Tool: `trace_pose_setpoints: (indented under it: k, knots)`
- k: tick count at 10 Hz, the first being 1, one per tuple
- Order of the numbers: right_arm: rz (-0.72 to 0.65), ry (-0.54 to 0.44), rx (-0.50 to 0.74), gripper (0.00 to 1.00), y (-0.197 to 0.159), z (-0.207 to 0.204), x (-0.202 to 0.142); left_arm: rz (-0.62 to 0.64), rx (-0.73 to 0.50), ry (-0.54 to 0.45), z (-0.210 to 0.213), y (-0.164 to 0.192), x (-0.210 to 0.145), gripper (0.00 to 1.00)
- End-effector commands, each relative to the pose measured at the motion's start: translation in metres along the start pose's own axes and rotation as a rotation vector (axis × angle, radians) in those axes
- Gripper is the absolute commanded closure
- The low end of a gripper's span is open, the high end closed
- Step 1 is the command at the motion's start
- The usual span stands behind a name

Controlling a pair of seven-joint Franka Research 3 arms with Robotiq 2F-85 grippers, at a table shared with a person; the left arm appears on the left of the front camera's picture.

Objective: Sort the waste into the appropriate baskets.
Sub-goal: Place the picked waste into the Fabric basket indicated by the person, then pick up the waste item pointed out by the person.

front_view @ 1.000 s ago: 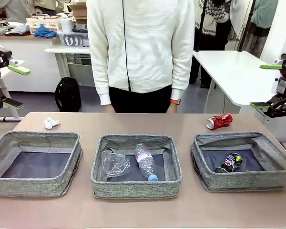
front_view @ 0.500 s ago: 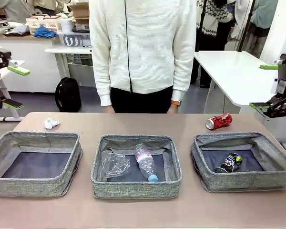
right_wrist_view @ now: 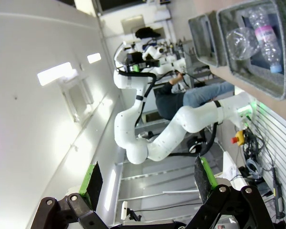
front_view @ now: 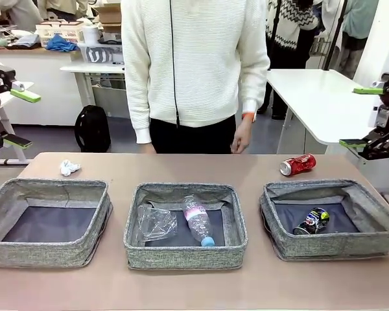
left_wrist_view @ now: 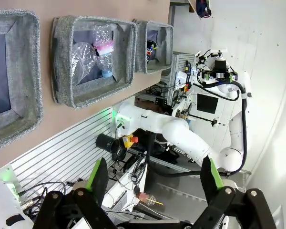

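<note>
Left tool (front_view: 34,120) and right tool (front_view: 348,116) are held spread, empty; red can (front_view: 298,164) and paper wad (front_view: 69,167) are seen on the worktop (front_view: 181,165) behind baskets (front_view: 185,254).

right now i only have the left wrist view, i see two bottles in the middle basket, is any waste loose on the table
observer: yes, a red can lies on its side on the table, just behind the right basket.
operator: ok, anything else out there
observer: a white paper wad sits on the table behind the left basket, near the middle of its far edge.
operator: is the person in the way
observer: the person stands at the middle of the far side; one hand hangs by the far edge, holding nothing and apart from the red can.
</note>
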State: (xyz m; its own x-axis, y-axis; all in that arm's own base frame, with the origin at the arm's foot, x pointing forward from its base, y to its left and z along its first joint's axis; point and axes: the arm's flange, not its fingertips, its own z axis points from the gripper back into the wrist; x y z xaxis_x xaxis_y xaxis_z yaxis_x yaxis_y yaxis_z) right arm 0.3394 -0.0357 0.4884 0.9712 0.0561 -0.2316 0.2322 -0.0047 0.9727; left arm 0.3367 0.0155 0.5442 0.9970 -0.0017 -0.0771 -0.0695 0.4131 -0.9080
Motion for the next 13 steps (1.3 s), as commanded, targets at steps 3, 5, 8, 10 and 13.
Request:
trace_pose_setpoints:
  k: [3,5,8,10,13]
  knots:
    - [0.006,-0.001,0.012,0.00,0.0016,-0.0012,-0.0009,0.000,0.000,-0.003,0.0014,0.0011,-0.0012,0.00]
    - [0.006,-0.001,0.012,0.00,0.0016,-0.0012,-0.0009,0.000,0.000,-0.003,0.0014,0.0011,-0.0012,0.00]
    - [0.006,-0.001,0.012,0.00,0.0016,-0.0012,-0.0009,0.000,0.000,-0.003,0.0014,0.0011,-0.0012,0.00]
    - [0.006,-0.001,0.012,0.00,0.0016,-0.0012,-0.0009,0.000,0.000,-0.003,0.0014,0.0011,-0.0012,0.00]
    - [0.000,0.000,0.000,0.00,0.0000,0.0000,0.0000,0.000,0.000,-0.003,0.0014,0.0011,-0.0012,0.00]
